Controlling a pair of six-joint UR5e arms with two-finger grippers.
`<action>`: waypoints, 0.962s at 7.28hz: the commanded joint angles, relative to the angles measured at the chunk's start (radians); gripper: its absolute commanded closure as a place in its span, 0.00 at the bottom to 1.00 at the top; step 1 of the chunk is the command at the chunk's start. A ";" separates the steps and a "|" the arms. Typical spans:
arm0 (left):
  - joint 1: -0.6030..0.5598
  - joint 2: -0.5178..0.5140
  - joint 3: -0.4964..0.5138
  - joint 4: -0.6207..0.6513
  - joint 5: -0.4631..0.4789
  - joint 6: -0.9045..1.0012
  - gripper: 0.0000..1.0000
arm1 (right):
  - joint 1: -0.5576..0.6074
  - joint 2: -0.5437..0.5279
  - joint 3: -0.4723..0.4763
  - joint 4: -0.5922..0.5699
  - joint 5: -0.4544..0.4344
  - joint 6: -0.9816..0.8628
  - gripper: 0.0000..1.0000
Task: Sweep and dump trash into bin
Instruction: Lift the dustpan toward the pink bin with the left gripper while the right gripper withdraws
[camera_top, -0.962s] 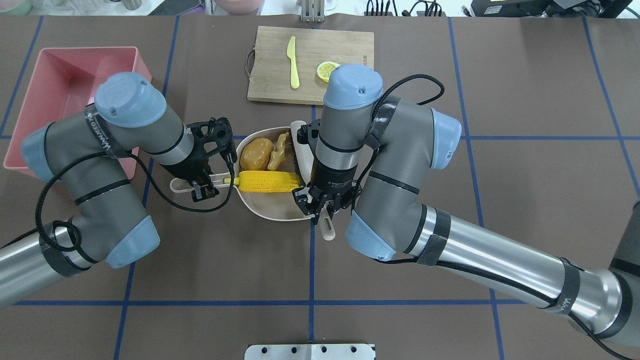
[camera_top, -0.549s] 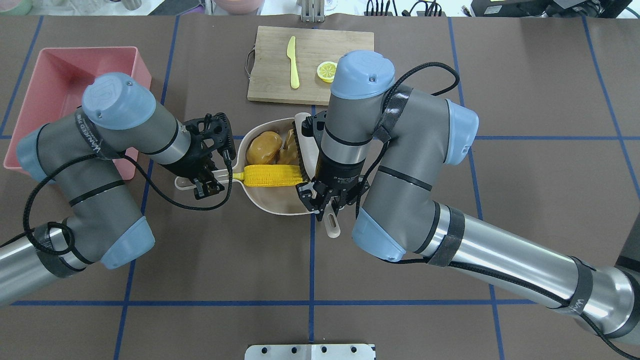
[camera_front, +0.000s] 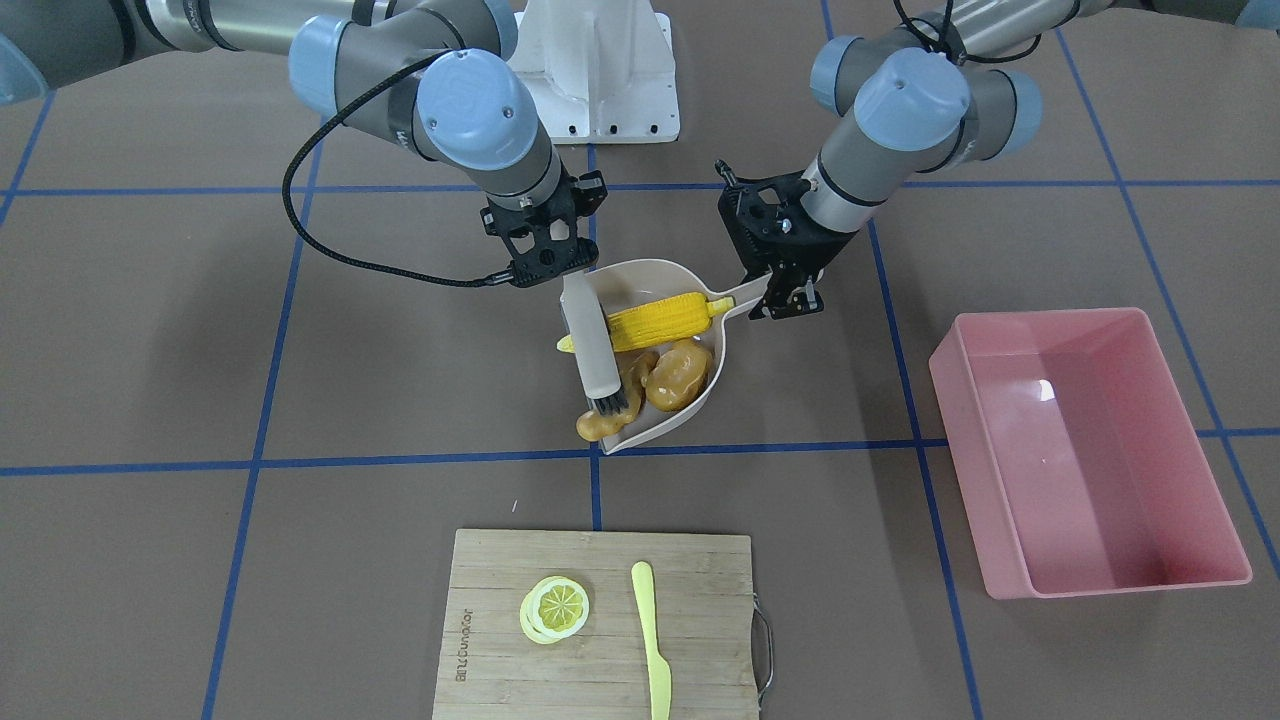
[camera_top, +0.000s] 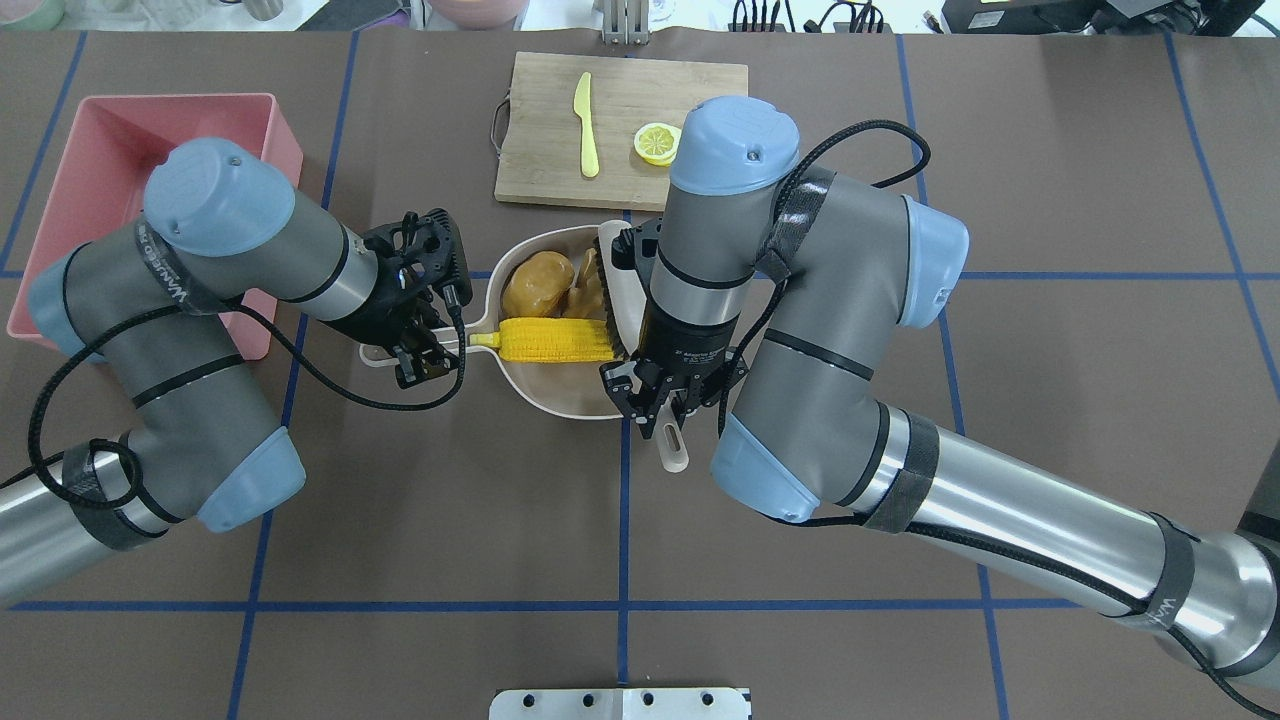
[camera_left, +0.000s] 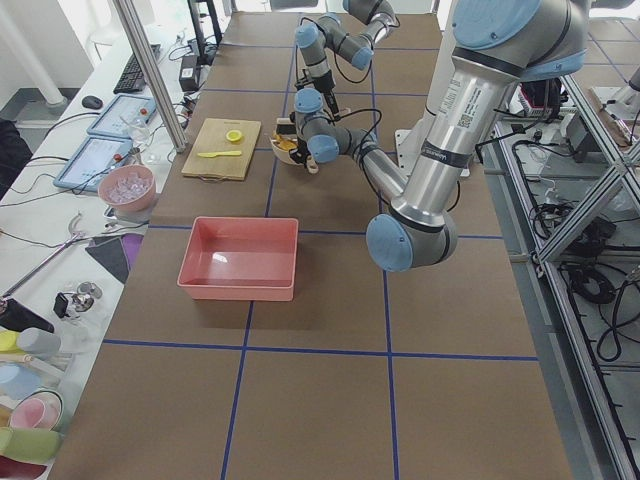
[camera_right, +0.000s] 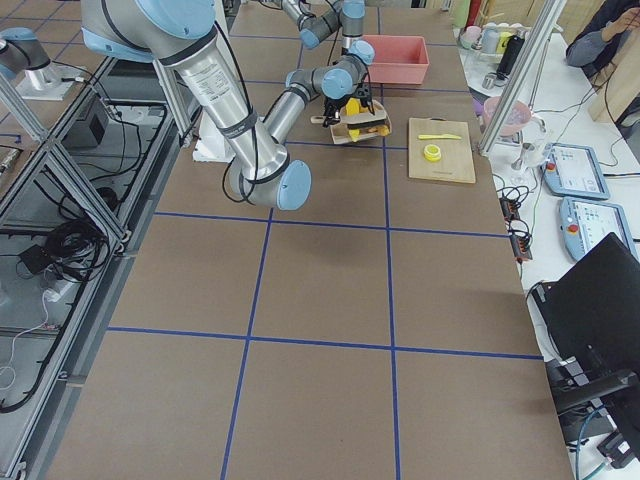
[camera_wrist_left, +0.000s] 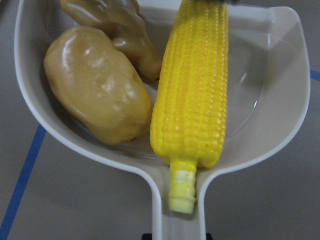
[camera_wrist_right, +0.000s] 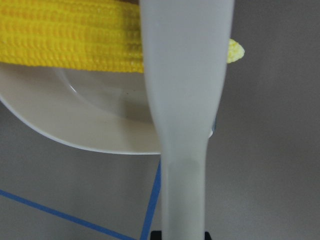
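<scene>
While the dustpan (camera_top: 560, 402) is gripped by its handle in the closed left gripper (camera_top: 415, 362), the brush (camera_front: 590, 345) is clamped by its handle in the right gripper (camera_top: 655, 405). Within the pan the corn (camera_top: 555, 340), potato (camera_top: 537, 283) and ginger (camera_top: 588, 290) are held, with the bristles set beside the ginger. Well apart, on the robot's left, the bin (camera_top: 80, 180) is seen.

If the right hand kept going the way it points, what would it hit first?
The right hand points steeply down and is shut on the brush. Past that, it would probably meet the table just outside the dustpan, near the tape line. Depth is unclear.
</scene>
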 joint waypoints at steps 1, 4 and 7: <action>-0.016 0.002 -0.002 -0.050 0.000 -0.026 1.00 | 0.002 0.001 0.051 -0.071 -0.012 -0.001 1.00; -0.019 0.013 -0.004 -0.051 0.000 -0.026 1.00 | 0.044 -0.002 0.197 -0.250 -0.019 -0.015 1.00; -0.022 0.013 -0.005 -0.158 0.000 -0.117 1.00 | 0.111 -0.071 0.290 -0.376 -0.073 -0.111 1.00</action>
